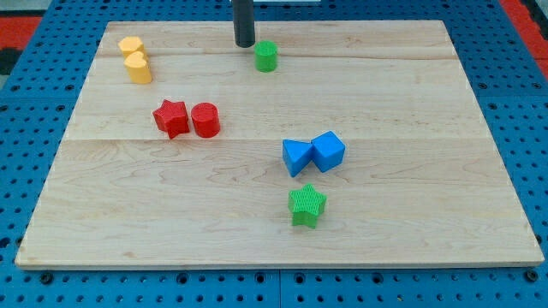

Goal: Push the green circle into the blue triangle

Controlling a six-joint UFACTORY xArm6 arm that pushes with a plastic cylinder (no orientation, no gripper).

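The green circle [266, 56] is a small cylinder near the view's top, a little left of centre. The blue triangle [296, 157] lies right of the board's middle, touching a blue cube [329, 151] on its right. My tip [245, 44] is the end of the dark rod coming down from the view's top. It stands just to the left of the green circle, slightly above it, close but apart.
A green star [307, 205] lies below the blue triangle. A red star [171, 117] and a red cylinder [205, 120] touch at the left of centre. Two yellow blocks [134, 60] sit at the top left. The wooden board [103, 214] lies on a blue pegboard.
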